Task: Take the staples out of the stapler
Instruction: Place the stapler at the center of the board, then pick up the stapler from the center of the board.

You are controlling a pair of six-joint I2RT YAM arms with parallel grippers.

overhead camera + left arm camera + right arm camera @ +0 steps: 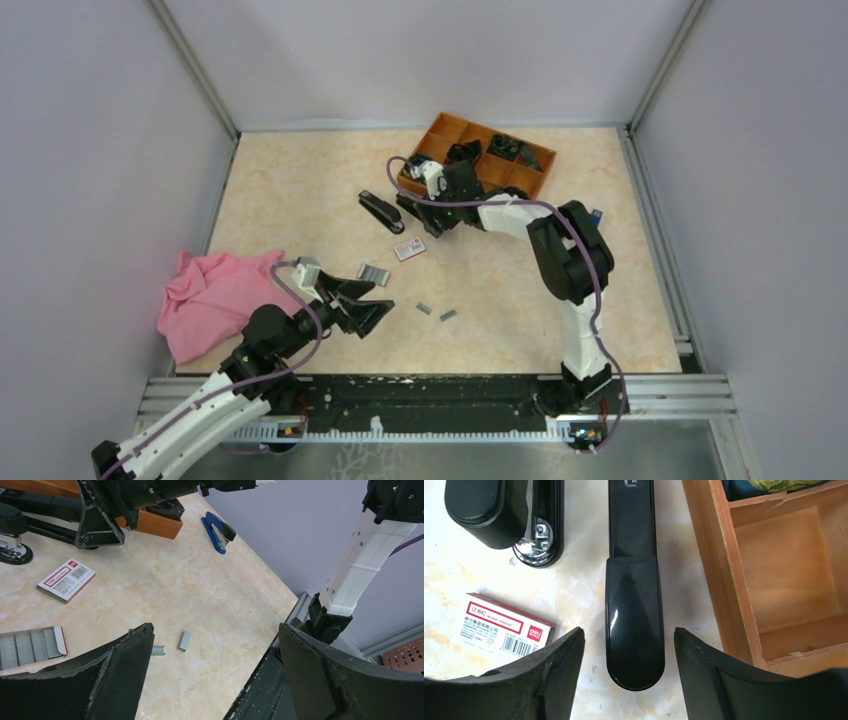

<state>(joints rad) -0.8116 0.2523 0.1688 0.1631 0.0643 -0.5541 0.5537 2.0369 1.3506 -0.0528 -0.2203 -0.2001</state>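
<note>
Staples [424, 308]: two short grey strips loose on worktop [300, 200], near each other, at 3 o'clock of left pincer [372, 316] in top view. Left pincer spread wide, holding nothing. Black stapler [634, 630] lies flat at 12 o'clock of strips, just beside orange tray [709, 570]. Right pincer [629, 635] agape, fingers straddling stapler's rounded end, gap either side. Second stapler [380, 212] at its 9 o'clock, small box [409, 249] at 6 o'clock.

I see a glossy black plastic stapler [634, 630], a matt bare-wood tray [716, 565], ribbed silvery metal staples [184, 640], a printed card box [499, 627] and a crumpled pink cloth [205, 300].
</note>
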